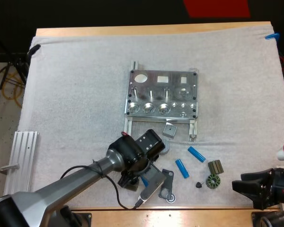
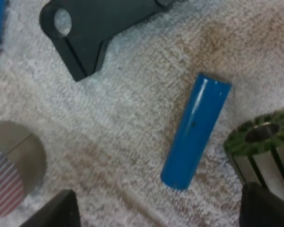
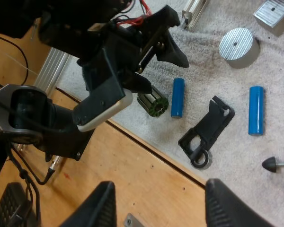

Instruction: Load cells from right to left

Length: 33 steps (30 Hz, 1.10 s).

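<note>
The metal fixture (image 1: 163,94) lies mid-mat. Two blue cylinders (image 1: 196,154) (image 1: 181,168) rest in front of it. A third blue cylinder (image 2: 196,130) (image 3: 178,97) lies on the mat directly under my left gripper (image 2: 158,201) (image 1: 136,182), which is open, with a finger on either side and clear of it. A dark ribbed rotor (image 2: 262,146) (image 3: 152,104) sits close beside this cylinder. My right gripper (image 3: 158,201) (image 1: 239,185) hovers open over the table's front edge, holding nothing.
A black bracket (image 1: 166,182) (image 2: 94,28) (image 3: 206,132), a round metal disc (image 3: 239,44) (image 2: 9,165) and a square block (image 1: 169,129) lie nearby. A green rotor (image 1: 213,181), an olive block (image 1: 216,166) and a black cone (image 1: 199,184) sit right of the cylinders. An aluminium rail (image 1: 21,156) lies left.
</note>
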Tool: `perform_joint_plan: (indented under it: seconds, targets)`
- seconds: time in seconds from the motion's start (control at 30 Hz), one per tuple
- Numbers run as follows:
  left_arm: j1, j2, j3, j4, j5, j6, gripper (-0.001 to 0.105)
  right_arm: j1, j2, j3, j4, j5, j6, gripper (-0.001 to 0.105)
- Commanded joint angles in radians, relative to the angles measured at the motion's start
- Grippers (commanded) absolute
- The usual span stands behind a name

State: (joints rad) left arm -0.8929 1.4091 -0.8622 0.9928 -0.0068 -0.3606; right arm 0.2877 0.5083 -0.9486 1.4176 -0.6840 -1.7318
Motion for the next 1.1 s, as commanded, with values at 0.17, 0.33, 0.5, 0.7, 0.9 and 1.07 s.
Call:
perform_joint_plan:
  seconds: [0.17, 0.33, 0.5, 0.7, 0.9, 1.07]
  targets:
    - [-0.003, 0.059, -0.005, -0.009, 0.022, 0.013, 0.068, -0.005, 0.000, -0.008, 0.009, -0.011, -0.023, 0.043]
    - [0.007, 0.101, -0.005, -0.034, 0.018, 0.015, 0.068, -0.005, 0.000, -0.008, 0.009, -0.011, -0.023, 0.043]
    - [0.060, 0.125, -0.005, -0.060, 0.007, 0.015, 0.068, -0.005, 0.000, -0.008, 0.009, -0.011, -0.023, 0.043]
    - [0.113, 0.127, -0.005, -0.060, 0.041, 0.030, 0.068, -0.005, 0.000, -0.008, 0.009, -0.011, -0.023, 0.043]
    - [0.113, 0.134, -0.005, -0.060, 0.081, 0.030, 0.068, -0.005, 0.000, -0.008, 0.009, -0.011, -0.023, 0.043]
    - [0.113, 0.156, -0.005, -0.060, 0.079, 0.030, 0.068, -0.005, 0.000, -0.008, 0.009, -0.011, -0.023, 0.043]
